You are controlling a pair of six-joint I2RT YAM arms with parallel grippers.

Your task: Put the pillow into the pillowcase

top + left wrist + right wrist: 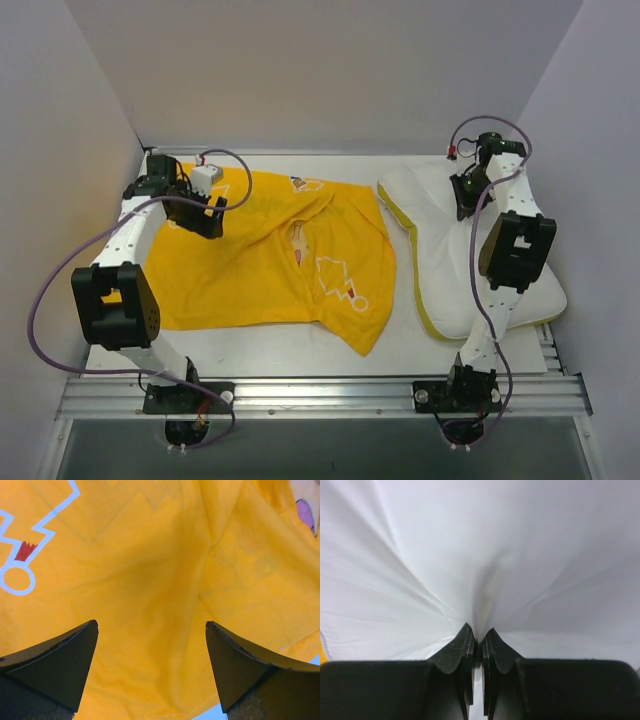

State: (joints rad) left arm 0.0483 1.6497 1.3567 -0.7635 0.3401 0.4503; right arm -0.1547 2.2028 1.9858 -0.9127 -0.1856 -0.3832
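Overhead view of a white table (290,352) with two robot arms mounted at the bottom edge. A bright yellow pillowcase (250,270) lies crumpled and mostly flat across the left and centre of the frame. White cartoon outlines are printed on it, and one corner is folded toward the lower centre. A soft white pillow (440,270) with a yellow stripe along its edge lies on the right side of the frame, just beside the pillowcase and fully outside it.

The left gripper (210,222) is over the upper left part of the pillowcase. In the left wrist view its two dark fingers (65,665) stand wide apart, released and holding nothing, with wrinkled yellow cloth filling the picture between and beyond them. The tips do not touch the cloth.

The right gripper (464,208) is down on the pillow at the upper right of the overhead frame. In the right wrist view its jaws are clenched together on a pinch of the white pillow cover (495,545), and folds of fabric fan out from the pinch toward the top of the picture.
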